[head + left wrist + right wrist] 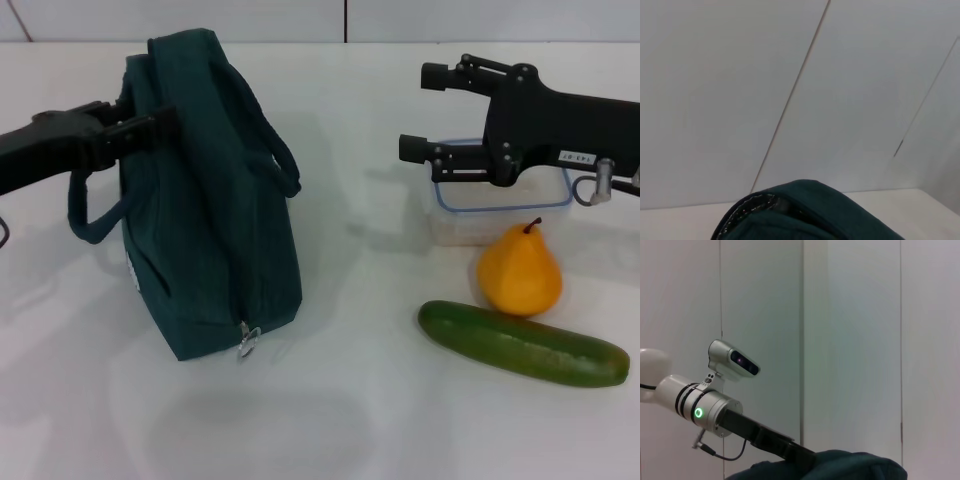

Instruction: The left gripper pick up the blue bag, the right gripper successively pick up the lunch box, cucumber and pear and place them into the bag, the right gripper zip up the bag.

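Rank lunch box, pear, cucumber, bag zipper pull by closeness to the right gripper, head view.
From the right gripper, open above the table:
1. Lunch box, directly under the gripper body.
2. Pear, in front of the box.
3. Cucumber.
4. Zipper pull on the bag's near end.

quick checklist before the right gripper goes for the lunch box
1. Right gripper open: ok, its fingers are spread apart above the lunch box.
2. Lunch box unobstructed: ok, the pear and cucumber lie nearer the robot, off its lid.
3. Left gripper holding the blue bag: not yet, it is still closing on the bag's top edge.
4. Bag upright: ok.
5. Bag mouth open wide enough: cannot tell.
6. Right gripper empty: ok.
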{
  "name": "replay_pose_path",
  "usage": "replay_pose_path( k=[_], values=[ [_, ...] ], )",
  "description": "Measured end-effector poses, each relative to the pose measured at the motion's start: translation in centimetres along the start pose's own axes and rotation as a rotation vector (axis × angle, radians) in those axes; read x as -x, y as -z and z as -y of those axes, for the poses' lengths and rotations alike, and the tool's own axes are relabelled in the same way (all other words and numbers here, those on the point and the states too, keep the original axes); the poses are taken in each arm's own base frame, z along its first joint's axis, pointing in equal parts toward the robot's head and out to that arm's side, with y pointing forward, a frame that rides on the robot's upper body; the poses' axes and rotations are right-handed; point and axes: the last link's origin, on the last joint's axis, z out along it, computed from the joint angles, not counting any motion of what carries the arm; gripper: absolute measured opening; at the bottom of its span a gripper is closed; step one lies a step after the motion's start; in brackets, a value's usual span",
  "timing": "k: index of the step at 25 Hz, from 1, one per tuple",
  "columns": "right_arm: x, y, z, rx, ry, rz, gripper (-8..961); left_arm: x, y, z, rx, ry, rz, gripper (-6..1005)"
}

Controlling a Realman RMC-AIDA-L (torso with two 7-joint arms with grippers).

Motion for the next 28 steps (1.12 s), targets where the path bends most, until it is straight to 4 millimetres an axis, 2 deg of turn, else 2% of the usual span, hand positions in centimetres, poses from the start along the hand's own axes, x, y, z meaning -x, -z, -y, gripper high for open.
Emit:
replay_pose_path(
  k=[7, 13, 18, 23, 28],
  values=[
    [-0.4, 0.4, -0.3, 0.0, 0.0, -0.005, 852, 0.5, -0.3, 0.1, 0.009, -0.022, 0.003, 607],
    [-1.1, 1.0, -0.6, -0.018, -0.014, -0.011, 852, 0.9, -0.6, 0.2, 0.023, 0.005, -0.012, 366],
    [-2.1, 1.3, -1.1, -0.067, -0.025, 0.01, 852, 0.9, -0.9, 0.2, 0.028, 0.008, -0.012, 236],
    [-3.5, 2.1, -1.5, -0.177, -0.051, 0.063, 852, 0.3, -1.4, 0.0, 0.043, -0.01, -0.018, 64],
    [-4.8, 2.6, -1.6, -0.257, -0.152, 0.11, 852, -0.4, -2.5, -0.2, 0.071, -0.034, -0.022, 47]
  ],
)
